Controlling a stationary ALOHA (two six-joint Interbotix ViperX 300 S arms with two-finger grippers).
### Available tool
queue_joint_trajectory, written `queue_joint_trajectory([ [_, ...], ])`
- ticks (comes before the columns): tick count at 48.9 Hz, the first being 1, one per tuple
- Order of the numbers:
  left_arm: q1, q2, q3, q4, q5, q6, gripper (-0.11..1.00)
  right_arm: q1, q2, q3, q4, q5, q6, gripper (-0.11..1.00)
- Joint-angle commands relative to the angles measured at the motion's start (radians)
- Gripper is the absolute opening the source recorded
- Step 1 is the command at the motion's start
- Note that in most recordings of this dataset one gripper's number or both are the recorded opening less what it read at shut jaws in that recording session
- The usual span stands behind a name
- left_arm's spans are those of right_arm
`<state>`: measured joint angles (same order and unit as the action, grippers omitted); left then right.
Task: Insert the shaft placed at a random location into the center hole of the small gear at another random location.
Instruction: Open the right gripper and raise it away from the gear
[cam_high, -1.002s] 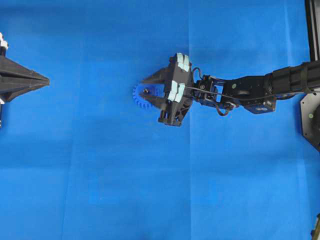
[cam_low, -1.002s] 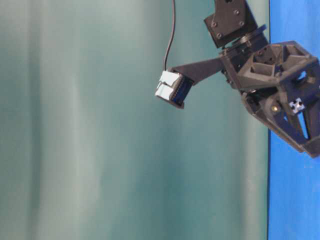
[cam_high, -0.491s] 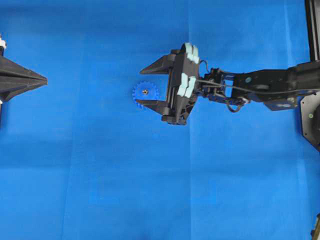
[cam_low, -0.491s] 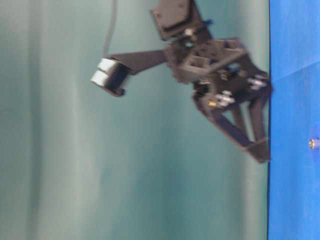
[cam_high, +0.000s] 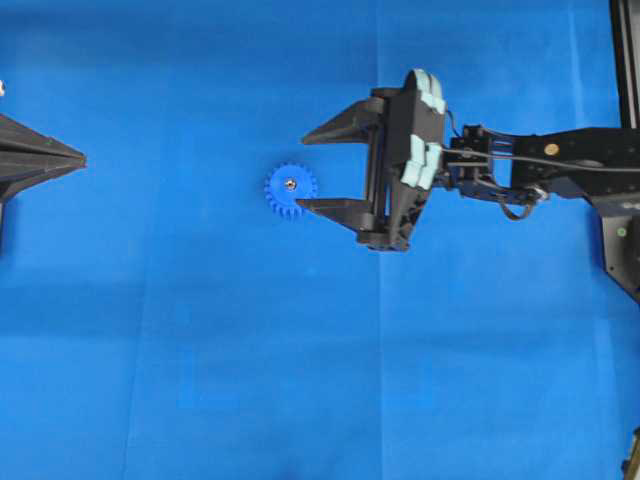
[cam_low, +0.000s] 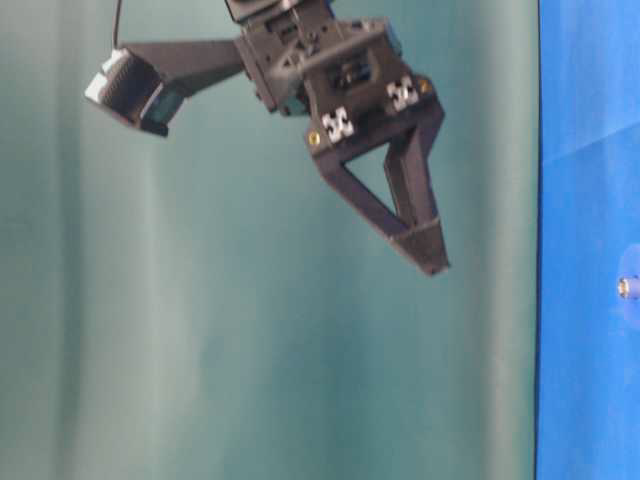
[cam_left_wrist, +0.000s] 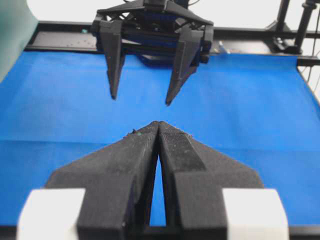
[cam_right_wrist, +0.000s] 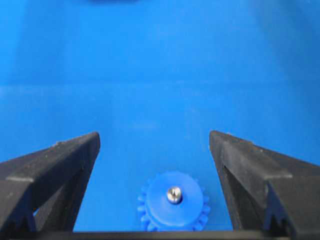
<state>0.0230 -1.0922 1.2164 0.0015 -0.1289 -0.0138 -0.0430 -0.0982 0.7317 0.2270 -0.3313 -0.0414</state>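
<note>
Blue cloth (cam_high: 200, 350), overhead: small gear (cam_high: 291, 190) with shaft (cam_high: 290, 184) seated in its centre; right gripper (cam_high: 307, 170) just beside it, jaws wide, empty. Risk: a low finger clips the gear's teeth (judged).

Right wrist: gear between fingers (cam_right_wrist: 55, 165), untouched.

Left wrist: left gripper (cam_left_wrist: 158, 125) closed, empty.

The small gear (cam_high: 291, 191), a bright blue cogwheel with short teeth all round its rim, is lying flat near the middle of the surface. The shaft (cam_high: 290, 184), a tiny silvery pin with a shiny rounded end, is standing upright in the center hole, its tip poking just above the gear's face (cam_right_wrist: 174, 195). From table level, only the pin's end (cam_low: 625, 288) is showing clearly.
</note>
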Motion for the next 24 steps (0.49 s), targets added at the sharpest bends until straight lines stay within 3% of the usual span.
queue_joint_trajectory([
  [1,0.002,-0.005,-0.011,0.002,-0.002,-0.002,0.0,0.003,-0.04,0.006,-0.002,-0.003,0.003,0.82],
  [24,0.002,-0.011,-0.011,0.002,0.008,-0.002,0.0,0.009,-0.107,0.087,0.0,-0.002,0.005,0.82],
])
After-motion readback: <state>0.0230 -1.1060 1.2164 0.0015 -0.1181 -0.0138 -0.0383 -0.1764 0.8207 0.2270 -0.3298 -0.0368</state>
